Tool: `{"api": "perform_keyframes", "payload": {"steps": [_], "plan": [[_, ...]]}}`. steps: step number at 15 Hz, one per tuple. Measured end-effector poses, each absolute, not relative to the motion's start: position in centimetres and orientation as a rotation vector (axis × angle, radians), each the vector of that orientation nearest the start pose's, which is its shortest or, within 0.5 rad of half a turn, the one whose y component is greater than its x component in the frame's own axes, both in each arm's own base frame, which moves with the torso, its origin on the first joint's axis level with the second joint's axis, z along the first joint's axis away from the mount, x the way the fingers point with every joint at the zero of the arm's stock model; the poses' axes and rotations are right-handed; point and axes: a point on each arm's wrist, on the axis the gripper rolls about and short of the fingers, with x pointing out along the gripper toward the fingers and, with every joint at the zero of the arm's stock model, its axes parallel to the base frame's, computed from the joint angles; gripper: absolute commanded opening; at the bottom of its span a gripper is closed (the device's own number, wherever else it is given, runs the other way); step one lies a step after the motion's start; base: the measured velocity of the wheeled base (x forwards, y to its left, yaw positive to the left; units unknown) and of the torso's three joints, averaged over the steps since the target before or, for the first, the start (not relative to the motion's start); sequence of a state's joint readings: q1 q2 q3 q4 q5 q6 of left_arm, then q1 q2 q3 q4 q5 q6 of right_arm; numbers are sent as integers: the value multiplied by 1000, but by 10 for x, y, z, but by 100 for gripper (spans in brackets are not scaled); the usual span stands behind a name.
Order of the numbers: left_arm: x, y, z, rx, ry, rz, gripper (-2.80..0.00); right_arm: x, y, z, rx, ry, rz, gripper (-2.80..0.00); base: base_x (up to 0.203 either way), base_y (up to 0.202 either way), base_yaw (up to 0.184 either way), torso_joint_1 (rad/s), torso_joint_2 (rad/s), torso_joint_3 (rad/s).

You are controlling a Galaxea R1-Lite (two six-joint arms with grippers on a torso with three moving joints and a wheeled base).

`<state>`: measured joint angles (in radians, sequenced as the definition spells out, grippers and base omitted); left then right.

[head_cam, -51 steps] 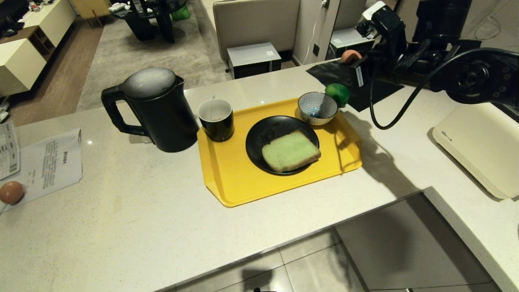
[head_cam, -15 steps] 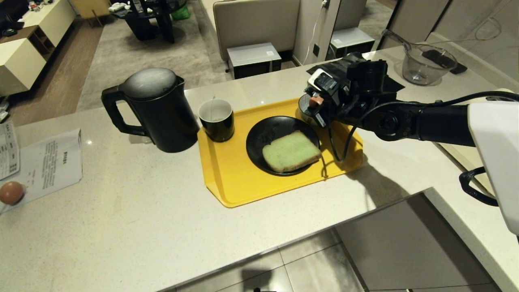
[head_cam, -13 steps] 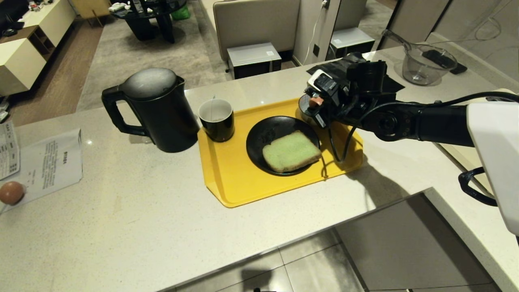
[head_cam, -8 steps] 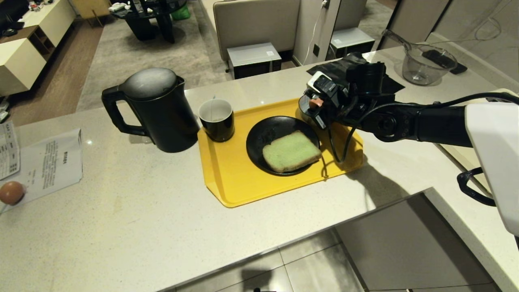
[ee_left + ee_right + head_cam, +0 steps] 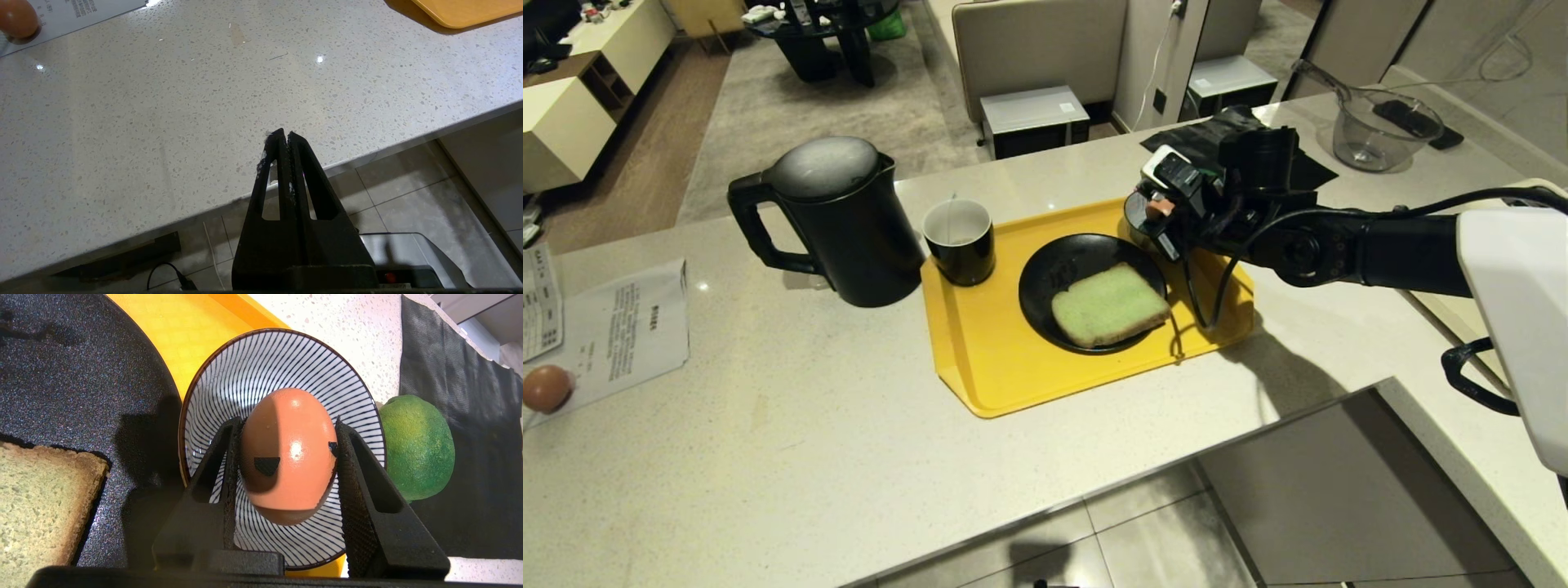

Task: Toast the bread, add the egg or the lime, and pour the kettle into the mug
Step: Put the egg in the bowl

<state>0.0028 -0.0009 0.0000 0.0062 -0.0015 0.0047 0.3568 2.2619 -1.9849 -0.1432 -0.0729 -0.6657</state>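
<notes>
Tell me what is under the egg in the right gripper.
The striped bowl lies below the egg, which the right gripper holds. The visible inside shows only stripes; the egg hides the bowl's middle.

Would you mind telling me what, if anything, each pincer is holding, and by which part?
The right pincer holds the egg by its two opposite sides, above the striped bowl. The left pincer is shut and holds nothing.

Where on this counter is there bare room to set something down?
Widest: the counter between the paper and yellow tray. The tray's near-left corner is bare. Crowded: around the plate, striped bowl and mug.
</notes>
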Motion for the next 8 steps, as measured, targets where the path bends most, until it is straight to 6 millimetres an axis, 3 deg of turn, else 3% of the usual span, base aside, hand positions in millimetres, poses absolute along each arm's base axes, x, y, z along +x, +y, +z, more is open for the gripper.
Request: {"api": "perform_keyframes", "payload": {"steps": [8], "plan": [[-23, 0, 75, 4, 5, 0, -280, 452, 167, 242, -687, 33, 317, -280, 0, 0, 0, 0, 0, 0]]}}
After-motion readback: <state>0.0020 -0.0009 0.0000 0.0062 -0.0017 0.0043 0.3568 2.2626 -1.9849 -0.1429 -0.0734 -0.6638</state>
